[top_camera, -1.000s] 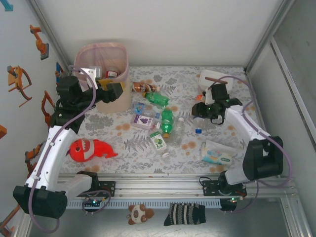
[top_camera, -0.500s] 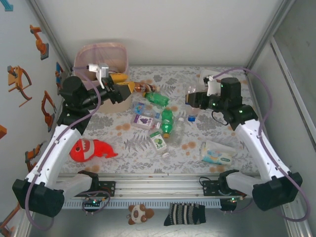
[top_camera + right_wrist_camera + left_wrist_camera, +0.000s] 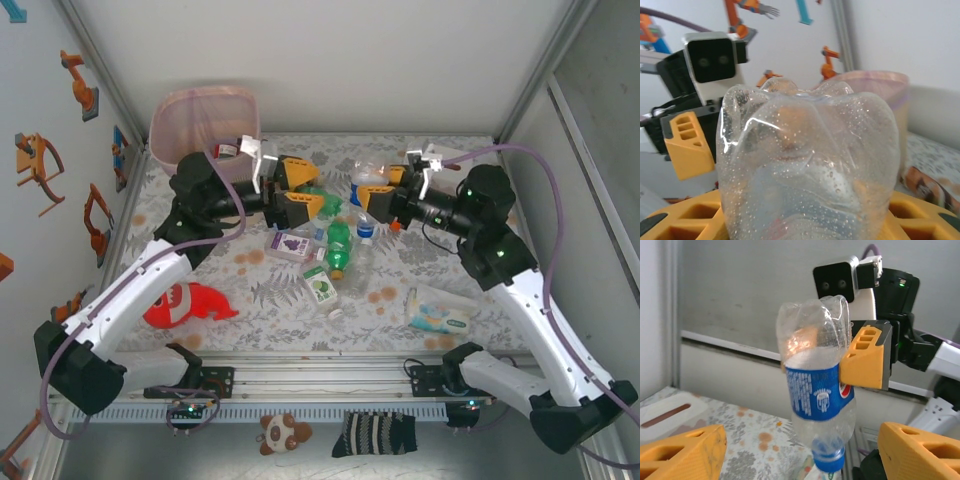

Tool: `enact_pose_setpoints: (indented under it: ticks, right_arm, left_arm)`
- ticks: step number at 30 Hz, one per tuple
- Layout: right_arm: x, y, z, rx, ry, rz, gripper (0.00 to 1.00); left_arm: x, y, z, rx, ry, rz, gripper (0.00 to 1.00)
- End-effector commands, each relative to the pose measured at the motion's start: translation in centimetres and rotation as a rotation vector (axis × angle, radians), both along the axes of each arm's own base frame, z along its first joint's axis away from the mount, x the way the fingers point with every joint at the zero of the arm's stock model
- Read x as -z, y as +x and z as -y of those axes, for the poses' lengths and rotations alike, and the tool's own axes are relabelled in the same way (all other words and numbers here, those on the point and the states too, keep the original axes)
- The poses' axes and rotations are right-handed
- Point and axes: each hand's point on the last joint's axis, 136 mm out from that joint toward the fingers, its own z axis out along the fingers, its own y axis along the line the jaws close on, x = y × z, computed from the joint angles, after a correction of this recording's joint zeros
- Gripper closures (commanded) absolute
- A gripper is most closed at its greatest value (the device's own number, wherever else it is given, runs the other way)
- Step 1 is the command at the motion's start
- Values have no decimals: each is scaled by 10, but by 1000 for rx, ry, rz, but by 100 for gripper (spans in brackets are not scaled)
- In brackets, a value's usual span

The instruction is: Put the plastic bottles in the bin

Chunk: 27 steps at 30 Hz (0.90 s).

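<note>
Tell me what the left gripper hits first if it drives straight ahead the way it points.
The clear blue-labelled bottle, held cap-down in the right gripper, sits dead ahead of the open left gripper. Depth is unclear, so how soon they would touch is a guess.

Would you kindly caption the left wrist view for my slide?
Right claw holds a clear blue-labelled plastic bottle cap-down before the open left claw.

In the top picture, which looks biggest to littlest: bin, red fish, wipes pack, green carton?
1. bin, clearly largest
2. red fish and wipes pack, too alike to rank
3. green carton, smallest
</note>
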Motion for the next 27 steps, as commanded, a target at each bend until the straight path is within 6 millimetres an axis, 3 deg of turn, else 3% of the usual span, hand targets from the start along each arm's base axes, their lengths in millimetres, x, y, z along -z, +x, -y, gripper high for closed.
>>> enact_pose_setpoints:
  ticks: [1, 6, 14, 27]
  right_arm:
    - [-36, -31, -9, -104, 44, 173, 50]
    - [-47, -52, -21, -175, 50, 234, 50]
    - [-61, -62, -23, -176, 79, 280, 50]
    - [-62, -65, -34, -206, 93, 292, 50]
  left_arm:
    - [-26, -26, 7, 97, -48, 139, 20]
    - [-26, -41, 18, 154, -38, 157, 19]
    - [-23, -57, 28, 241, -20, 160, 20]
    - [-23, -76, 34, 318, -13, 167, 37]
